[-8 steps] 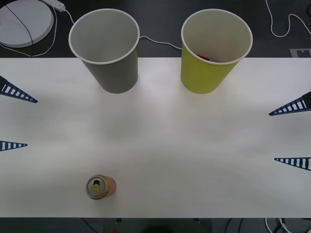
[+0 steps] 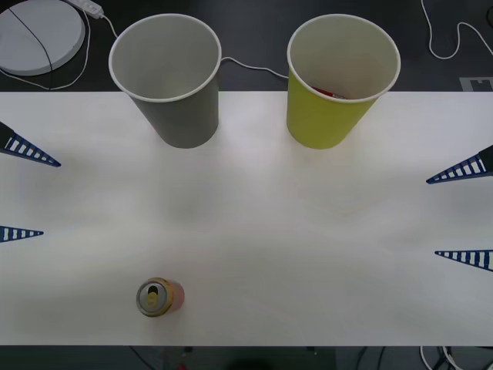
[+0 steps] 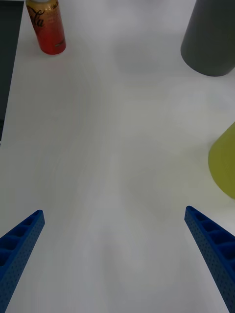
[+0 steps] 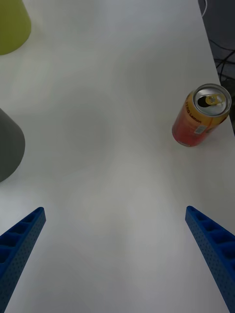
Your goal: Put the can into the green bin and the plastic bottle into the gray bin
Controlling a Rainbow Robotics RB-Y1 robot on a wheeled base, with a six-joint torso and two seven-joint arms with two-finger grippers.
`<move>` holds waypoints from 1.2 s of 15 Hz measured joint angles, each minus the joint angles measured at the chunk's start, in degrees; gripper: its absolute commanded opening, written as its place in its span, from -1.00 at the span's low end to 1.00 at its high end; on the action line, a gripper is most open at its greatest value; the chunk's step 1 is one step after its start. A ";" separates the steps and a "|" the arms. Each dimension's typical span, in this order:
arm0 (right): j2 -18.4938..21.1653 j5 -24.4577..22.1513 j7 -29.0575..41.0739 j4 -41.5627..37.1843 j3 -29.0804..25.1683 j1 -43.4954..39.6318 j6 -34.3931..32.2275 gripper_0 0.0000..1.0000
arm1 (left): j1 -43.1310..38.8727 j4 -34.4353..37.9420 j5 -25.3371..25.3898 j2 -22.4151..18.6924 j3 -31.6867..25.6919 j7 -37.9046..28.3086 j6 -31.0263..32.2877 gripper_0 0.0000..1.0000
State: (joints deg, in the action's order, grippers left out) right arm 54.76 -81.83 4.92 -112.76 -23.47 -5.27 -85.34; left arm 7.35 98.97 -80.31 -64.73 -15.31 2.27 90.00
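Note:
The can, red-orange with a gold top, stands upright near the table's front edge, left of centre. At the back stand the gray bin on the left and the green bin on the right. My left gripper is open at the table's left side, well apart from the can. My right gripper is open at the right side, far from the can. Nothing sits between either pair of fingers. The plastic bottle is out of view.
A sliver of something red shows inside the green bin. A white round disc and cables lie on the dark floor behind the white table. Open tabletop stretches between the grippers and the bins.

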 measured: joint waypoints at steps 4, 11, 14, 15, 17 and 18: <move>0.00 0.00 0.00 0.00 0.00 0.00 0.00 1.00 | -0.03 -1.85 1.35 -0.40 1.17 1.07 0.00 1.00; 0.00 0.00 0.00 0.00 0.00 0.00 0.00 1.00 | -0.05 -17.31 10.60 -0.37 11.21 19.47 0.00 1.00; 0.00 0.00 0.00 0.00 0.00 0.00 0.00 1.00 | -0.03 -23.58 16.04 -0.34 16.27 26.49 0.00 1.00; 0.00 0.00 0.00 0.00 0.00 0.00 0.00 1.00 | 0.11 -25.37 17.74 -0.36 18.04 28.60 0.00 1.00; 0.00 0.00 0.00 0.00 0.00 0.00 0.00 1.00 | 0.92 -29.03 20.86 -0.31 22.04 32.63 0.00 1.00; 0.00 0.00 0.00 0.00 0.00 0.00 0.00 1.00 | 1.46 -30.74 22.22 -0.31 23.94 34.46 0.00 1.00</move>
State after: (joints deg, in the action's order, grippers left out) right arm 54.76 -81.82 4.92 -112.76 -23.47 -5.27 -85.34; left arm 8.81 68.22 -58.08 -65.04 8.63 36.73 90.00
